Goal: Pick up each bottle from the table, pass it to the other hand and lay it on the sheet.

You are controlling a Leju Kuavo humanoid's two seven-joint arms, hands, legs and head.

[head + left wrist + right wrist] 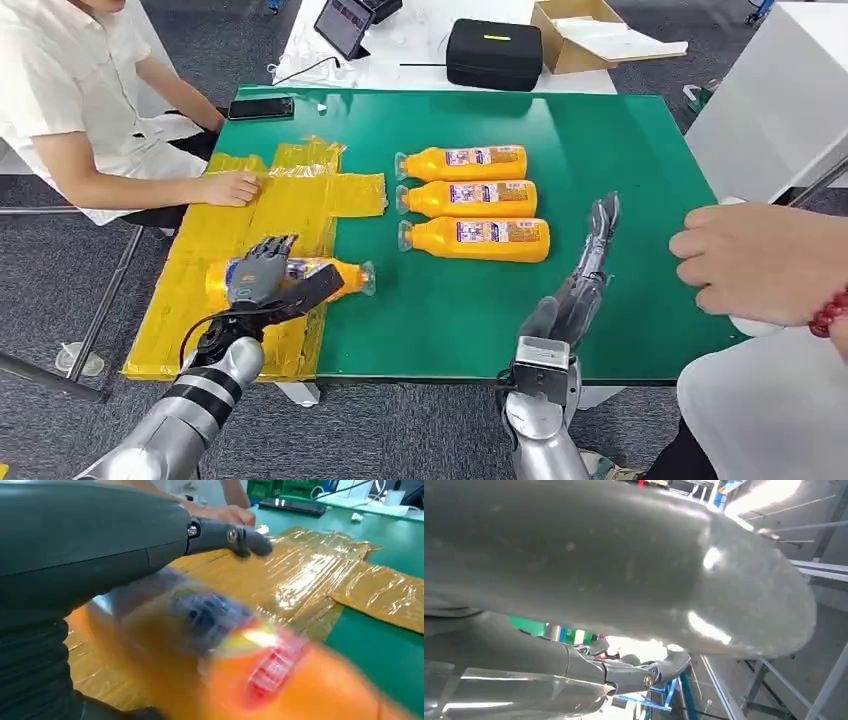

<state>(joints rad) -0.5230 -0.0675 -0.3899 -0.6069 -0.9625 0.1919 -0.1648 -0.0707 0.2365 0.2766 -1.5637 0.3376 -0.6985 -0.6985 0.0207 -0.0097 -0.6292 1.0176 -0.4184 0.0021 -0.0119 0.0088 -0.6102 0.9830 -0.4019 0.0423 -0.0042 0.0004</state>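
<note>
laid bottle: orange plastic bottle with blue-and-red label and clear cap (300, 275), lying on its side on the sheet, cap toward the green; blurred in left wrist view (280, 680)
left hand: dark-fingered hand (268, 275) draped over the bottle, thumb alongside it; open, letting it go
sheet: crinkled yellow plastic sheet (290, 200) on the left part of the green table top (600, 150)
step: lay-down of the first bottle, near done by the look of it
queue: three more orange bottles in a row (470, 203), mid-table, caps toward the sheet, untouched
right hand: silver-armed hand (585, 275) raised edge-on over the table just right of the row, fingers straight and apart, holding nothing
next: likely lift left hand clear without rolling the bottle; right then takes the nearest of the row
bystanders: person's hand (230, 187) resting on the sheet's far part; another person's hand (755, 260) at the table's right edge
</note>
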